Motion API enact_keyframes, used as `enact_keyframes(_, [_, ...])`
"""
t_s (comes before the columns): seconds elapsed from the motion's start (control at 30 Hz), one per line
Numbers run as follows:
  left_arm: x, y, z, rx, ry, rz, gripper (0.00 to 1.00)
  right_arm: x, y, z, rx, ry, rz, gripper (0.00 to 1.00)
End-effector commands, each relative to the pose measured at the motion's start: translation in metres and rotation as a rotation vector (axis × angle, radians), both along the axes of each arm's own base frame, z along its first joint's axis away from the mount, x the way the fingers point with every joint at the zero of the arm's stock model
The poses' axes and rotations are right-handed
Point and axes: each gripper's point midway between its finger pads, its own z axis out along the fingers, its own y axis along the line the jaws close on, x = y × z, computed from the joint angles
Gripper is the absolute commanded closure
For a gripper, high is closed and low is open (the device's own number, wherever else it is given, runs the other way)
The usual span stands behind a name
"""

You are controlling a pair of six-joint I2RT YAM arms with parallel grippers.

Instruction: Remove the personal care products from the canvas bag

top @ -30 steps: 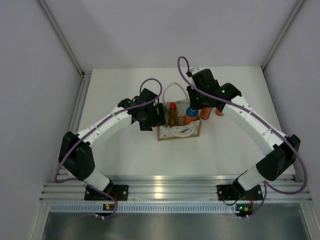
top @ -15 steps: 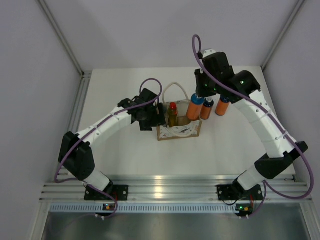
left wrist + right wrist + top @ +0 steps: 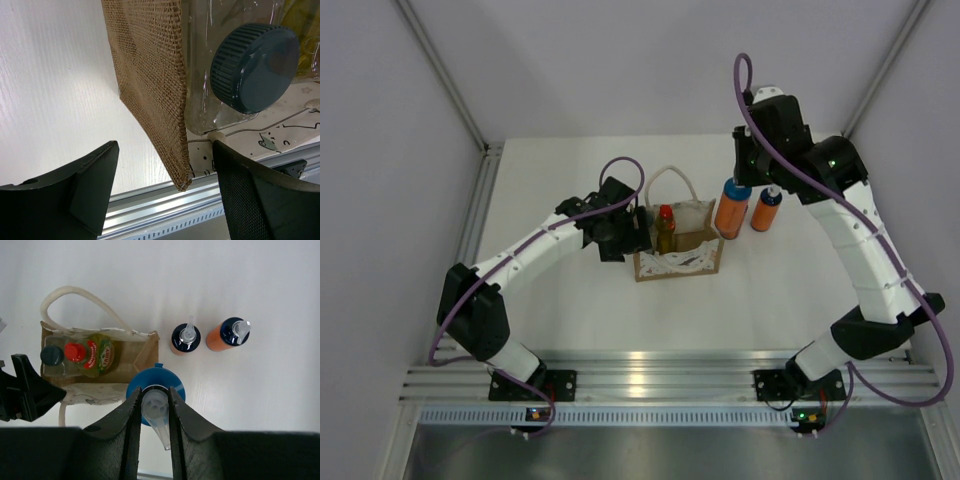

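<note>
Canvas bag (image 3: 675, 266) sits in the middle of the tabletop (image 3: 570, 320), with one bottle held beside it.
The right fingers (image 3: 127, 432) pinch the light-blue cap bottle (image 3: 730, 213) by its top, just beside the bag's right side. Two dark-blue cap bottles (image 3: 227, 333) stand nearer the right edge. The red cap bottle (image 3: 665, 228) and grey cap bottle (image 3: 51, 355) are inside the bag. The left fingers (image 3: 95, 185) are spread wide around the bag's left wall.

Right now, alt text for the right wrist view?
Right gripper shut on the nozzle of a light-blue-capped bottle, seen from above. At picture left the bag holds a red-capped bottle and a grey-capped bottle; upper right, two dark-blue-capped bottles stand on the table.
</note>
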Motion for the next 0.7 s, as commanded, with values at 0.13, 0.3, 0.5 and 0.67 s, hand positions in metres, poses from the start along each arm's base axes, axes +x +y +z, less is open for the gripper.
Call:
enact_keyframes(0.13, [0.003, -0.004, 0.008, -0.013, -0.028, -0.010, 0.20, -0.004, -0.059, 0.011, 0.052, -0.090, -0.217, 1.00])
enact_keyframes(0.3, [0.003, -0.004, 0.012, -0.021, -0.036, -0.013, 0.19, -0.005, -0.087, -0.006, 0.075, -0.106, -0.304, 1.00])
enact_keyframes(0.5, [0.002, -0.004, 0.012, -0.024, -0.032, -0.018, 0.19, 0.002, -0.120, -0.038, 0.096, -0.123, -0.396, 1.00])
enact_keyframes(0.67, [0.001, -0.004, 0.013, -0.025, -0.036, -0.026, 0.19, 0.016, -0.134, -0.075, 0.129, -0.110, -0.412, 1.00])
